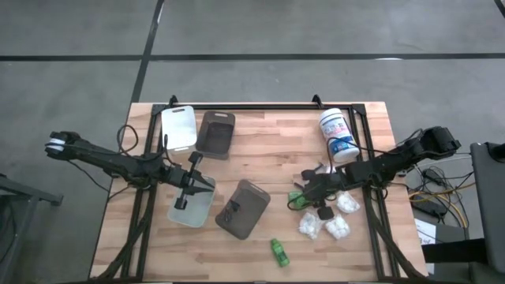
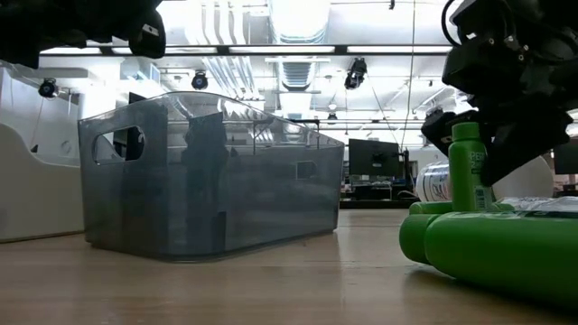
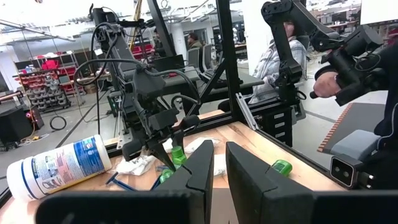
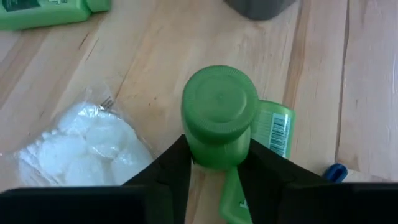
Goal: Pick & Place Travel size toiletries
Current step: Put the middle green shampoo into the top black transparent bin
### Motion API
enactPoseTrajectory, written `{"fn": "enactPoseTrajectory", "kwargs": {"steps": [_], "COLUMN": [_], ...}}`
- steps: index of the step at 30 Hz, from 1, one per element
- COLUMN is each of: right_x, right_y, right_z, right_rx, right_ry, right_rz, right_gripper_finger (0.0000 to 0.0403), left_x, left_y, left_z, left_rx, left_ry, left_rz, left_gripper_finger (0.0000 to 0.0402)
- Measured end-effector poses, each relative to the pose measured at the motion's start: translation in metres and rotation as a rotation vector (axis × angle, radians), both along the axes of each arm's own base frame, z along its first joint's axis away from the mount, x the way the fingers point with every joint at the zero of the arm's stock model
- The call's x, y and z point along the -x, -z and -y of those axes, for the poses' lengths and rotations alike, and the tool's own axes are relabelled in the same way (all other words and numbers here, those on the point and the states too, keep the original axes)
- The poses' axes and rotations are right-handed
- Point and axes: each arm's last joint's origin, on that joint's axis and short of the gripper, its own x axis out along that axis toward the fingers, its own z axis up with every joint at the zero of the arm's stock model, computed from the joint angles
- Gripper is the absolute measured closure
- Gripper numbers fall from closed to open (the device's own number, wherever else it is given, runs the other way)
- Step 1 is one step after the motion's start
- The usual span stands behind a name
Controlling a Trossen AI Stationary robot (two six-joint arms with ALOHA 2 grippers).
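The right gripper (image 4: 214, 163) jaws pinch 1 green bottle (image 4: 219, 115) low, so it could tip or slip free when carried.

The counter (image 1: 260, 150) is a pale wooden butcher-block top inside a black frame. On its far left part a white tray (image 1: 179, 128) lies beside a dark brown tray (image 1: 217, 132). Nearer the middle, a clear grey tray (image 1: 196, 207) sits just left of a dark grey tray (image 1: 245, 208). At the far right a white tub with a blue label (image 1: 337, 136) lies on its side. Below it, on the right, three white packets (image 1: 327, 217) lie close together, with blue sticks (image 3: 118, 182) and a lying green bottle (image 4: 273, 127) near them. One more green bottle (image 1: 279, 252) lies alone toward the near edge
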Motion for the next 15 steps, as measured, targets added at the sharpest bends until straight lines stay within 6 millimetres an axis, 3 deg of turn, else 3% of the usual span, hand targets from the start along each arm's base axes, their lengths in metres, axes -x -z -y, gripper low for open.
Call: {"fn": "enactPoseTrajectory", "kwargs": {"steps": [7,15], "right_x": [-0.005,-0.019], "right_y": [-0.008,-0.043], "right_z": [-0.001,-0.002], "right_rx": [-0.007,0.012], "right_ry": [0.002,0.013], "right_rz": [0.022,-0.023], "right_gripper_finger": [0.0323,0.031], "left_x": [0.0,0.001], "left_y": [-0.001,-0.006], "left_z": [0.0,0.0], "left_rx": [0.002,0.048], "left_ry": [0.0,0.003], "left_rz": [0.007,0.055], "left_gripper_finger": [0.0354,0.0354]}}
